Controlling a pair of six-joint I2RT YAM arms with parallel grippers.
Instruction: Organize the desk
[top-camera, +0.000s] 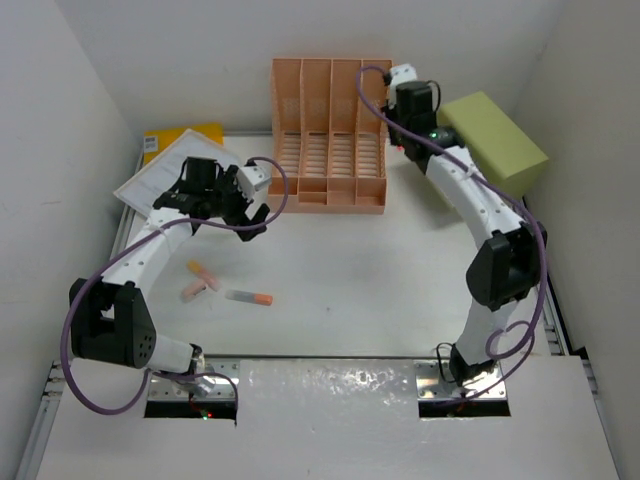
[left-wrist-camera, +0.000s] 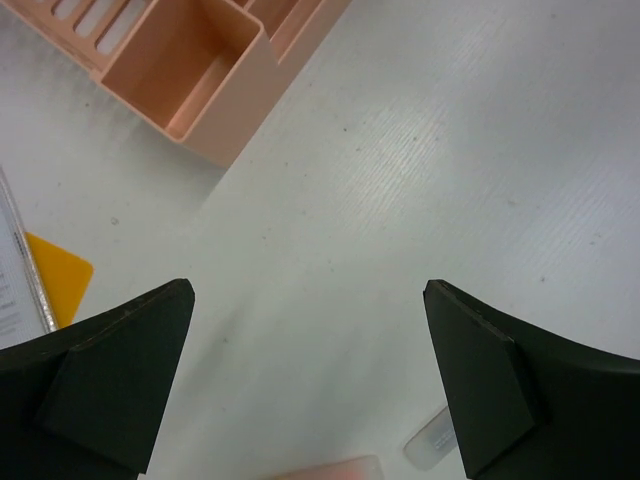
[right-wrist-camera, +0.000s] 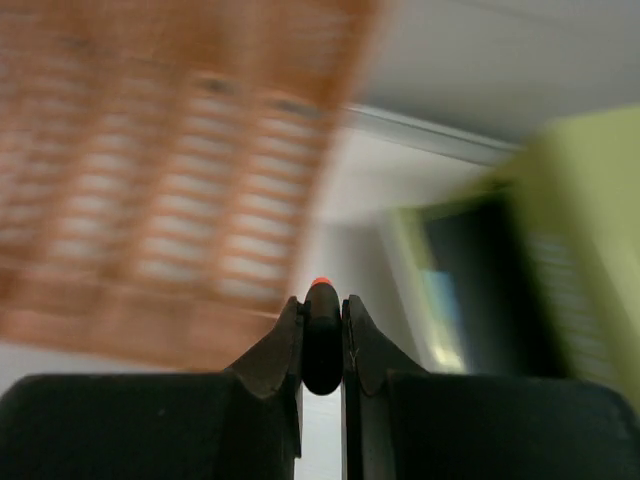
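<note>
**Overhead view.** The worktop (top-camera: 380, 290), white with metal rails along its edges, fills the middle of the frame and carries everything else. At upper centre you see a peach slotted rack (top-camera: 330, 140), and at upper right a lime-green box (top-camera: 495, 140). At upper left a yellow folder (top-camera: 190, 133) lies beside a white sheet (top-camera: 150, 185). Left of centre lie two pink markers (top-camera: 203, 272), close together. Just right of them is a grey marker with an orange cap (top-camera: 250, 297). The left tool (top-camera: 245, 222) sits between the sheet and the rack, higher in the frame than the markers. The right arm reaches to the gap between the rack and the green box.

**Left wrist view.** The left tool's jaws stand wide, and only bare worktop shows between them. A corner of the rack occupies the upper left, and the yellow folder touches the left edge. A pink item (left-wrist-camera: 330, 468) shows at the bottom edge.

**Right wrist view (blurred).** The right tool (right-wrist-camera: 322, 310) is narrow, clamped on a dark slim item (right-wrist-camera: 322, 345) with an orange-red tip. You cannot tell what the item is. The rack fills the upper left and the green box the right.
</note>
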